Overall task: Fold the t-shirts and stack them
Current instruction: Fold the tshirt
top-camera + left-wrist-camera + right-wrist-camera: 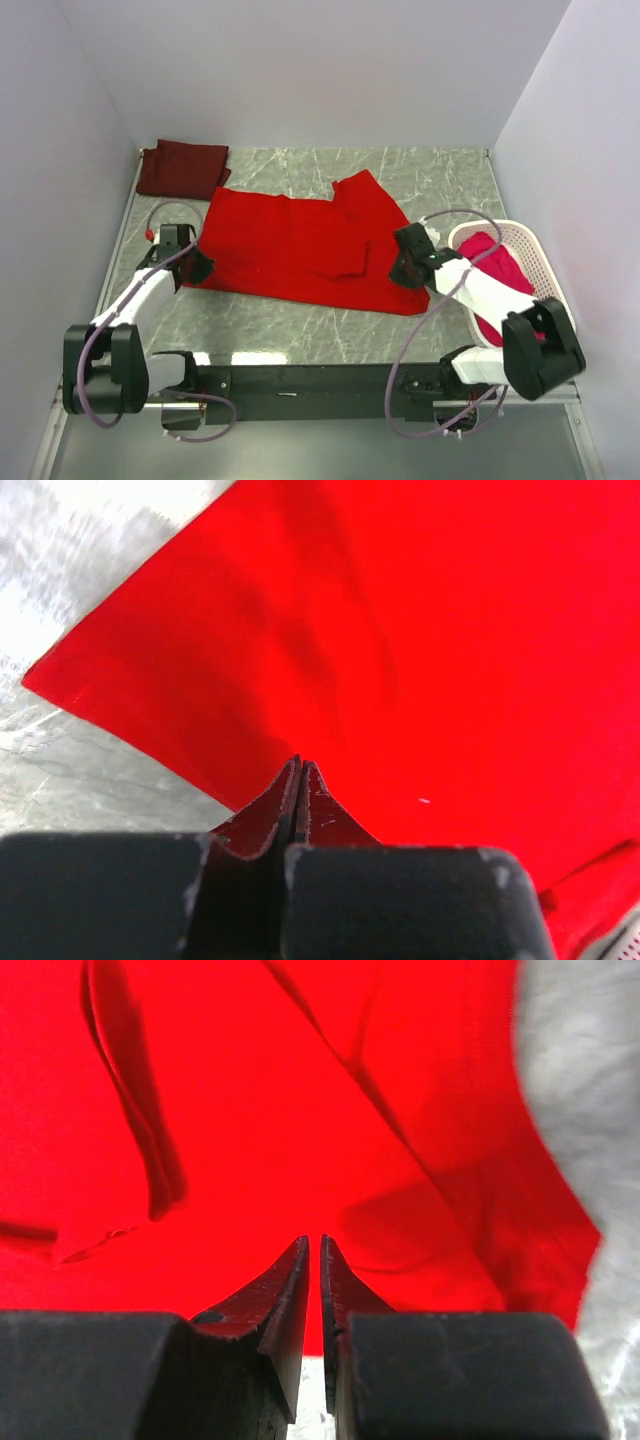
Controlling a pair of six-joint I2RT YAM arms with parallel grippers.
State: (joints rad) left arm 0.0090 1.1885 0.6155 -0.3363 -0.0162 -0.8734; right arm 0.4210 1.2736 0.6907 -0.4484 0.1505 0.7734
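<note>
A bright red t-shirt (290, 245) lies spread on the marble table, one sleeve pointing to the back. It fills the left wrist view (450, 630) and the right wrist view (300, 1110). A dark maroon t-shirt (182, 167) lies folded at the back left corner. A pinkish-red t-shirt (495, 262) is bunched in the white basket (535, 262). My left gripper (197, 266) (298, 765) is shut, over the red shirt's near left corner, with no cloth seen between its jaws. My right gripper (403, 262) (314, 1242) is over the shirt's right edge, shut to a thin slit with nothing in it.
The basket stands at the right edge beside the right arm. White walls close the table on the left, back and right. Bare marble (300, 330) shows between the red shirt and the arm bases.
</note>
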